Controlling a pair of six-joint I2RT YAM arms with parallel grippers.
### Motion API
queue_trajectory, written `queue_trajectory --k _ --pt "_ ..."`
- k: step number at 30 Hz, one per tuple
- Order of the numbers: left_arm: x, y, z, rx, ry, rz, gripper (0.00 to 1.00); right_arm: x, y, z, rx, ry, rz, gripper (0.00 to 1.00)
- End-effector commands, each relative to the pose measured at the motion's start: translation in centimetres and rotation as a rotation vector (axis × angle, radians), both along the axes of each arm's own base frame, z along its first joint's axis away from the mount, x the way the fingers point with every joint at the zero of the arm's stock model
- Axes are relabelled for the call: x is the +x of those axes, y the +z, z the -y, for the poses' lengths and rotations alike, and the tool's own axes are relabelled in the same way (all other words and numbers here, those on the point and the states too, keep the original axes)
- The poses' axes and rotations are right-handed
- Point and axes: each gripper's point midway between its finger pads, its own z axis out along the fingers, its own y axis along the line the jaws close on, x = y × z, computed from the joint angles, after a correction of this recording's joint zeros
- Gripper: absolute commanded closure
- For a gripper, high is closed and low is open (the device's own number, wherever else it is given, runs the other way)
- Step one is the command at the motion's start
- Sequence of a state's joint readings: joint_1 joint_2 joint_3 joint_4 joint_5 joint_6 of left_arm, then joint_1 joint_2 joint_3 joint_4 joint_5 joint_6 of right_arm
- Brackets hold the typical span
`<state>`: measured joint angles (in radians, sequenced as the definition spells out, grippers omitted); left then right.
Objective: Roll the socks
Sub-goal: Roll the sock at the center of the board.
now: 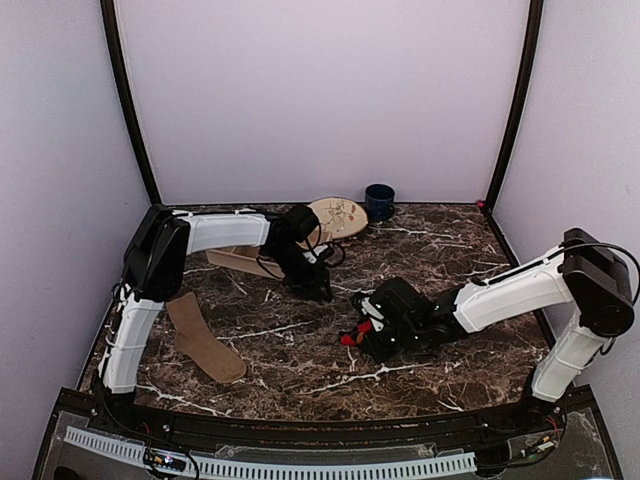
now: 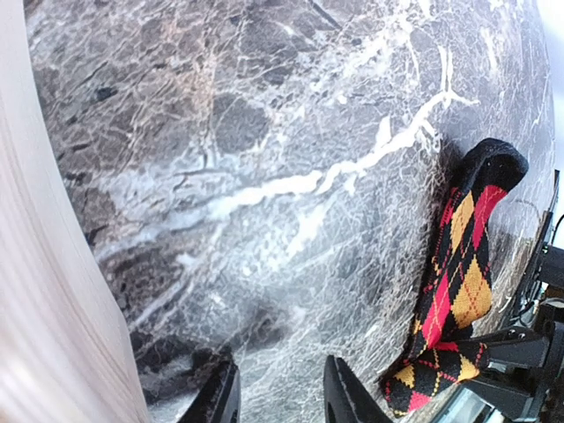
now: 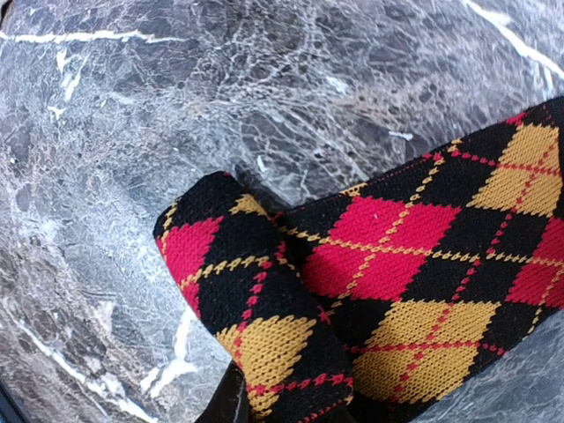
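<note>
The black argyle sock (image 3: 388,282) with red and orange diamonds lies on the marble table, one end folded back over itself. My right gripper (image 1: 366,326) is shut on that folded end. One dark finger (image 3: 226,405) shows under the fold and the other is hidden by the fabric. In the top view only a red bit of this sock (image 1: 349,338) shows by the right gripper. My left gripper (image 2: 280,398) stands open just left of the argyle sock (image 2: 458,273), with bare marble between its fingers. The plain tan sock (image 1: 204,338) lies flat at the left, apart from both grippers.
At the back stand a round wooden plate (image 1: 338,216) and a dark blue cup (image 1: 379,201). A tan open box stands under the left arm's forearm. Black frame posts and pale walls close in the marble table (image 1: 440,250).
</note>
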<state>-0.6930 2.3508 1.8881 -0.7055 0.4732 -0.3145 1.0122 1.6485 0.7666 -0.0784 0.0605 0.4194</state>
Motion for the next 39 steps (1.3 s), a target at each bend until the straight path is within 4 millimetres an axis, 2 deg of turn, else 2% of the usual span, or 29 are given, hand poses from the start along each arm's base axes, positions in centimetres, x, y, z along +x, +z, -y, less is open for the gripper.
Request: queue_trajectory --k 1,10,17,21,29,39 --pt "-0.7 -0.8 -2.0 0.067 0.025 0.025 0.64 -1.3 -0.3 1.0 0.014 -0.048 -0.132 0.87" --pt "-3.1 2.7 -0.2 -0.076 -0.092 0.126 0.64 -1.5 -0.7 2.0 0.145 -0.161 -0.3 0.87" --pt "-6.2 4.4 2.1 -0.144 -0.23 0.171 0.64 -1.6 -0.6 2.0 0.283 -0.198 -0.435 0.86" --pt "-6.8 5.5 3.0 -0.173 -0.26 0.203 0.64 -1.9 -0.5 1.9 0.367 -0.224 -0.512 0.86" --pt "-8.0 6.6 4.8 -0.224 -0.325 0.226 0.64 -2.5 -0.1 1.8 0.524 -0.273 -0.645 0.86" --pt "-10.4 6.6 6.4 -0.256 -0.424 0.209 0.64 -2.8 -0.2 2.6 0.618 -0.327 -0.727 0.86"
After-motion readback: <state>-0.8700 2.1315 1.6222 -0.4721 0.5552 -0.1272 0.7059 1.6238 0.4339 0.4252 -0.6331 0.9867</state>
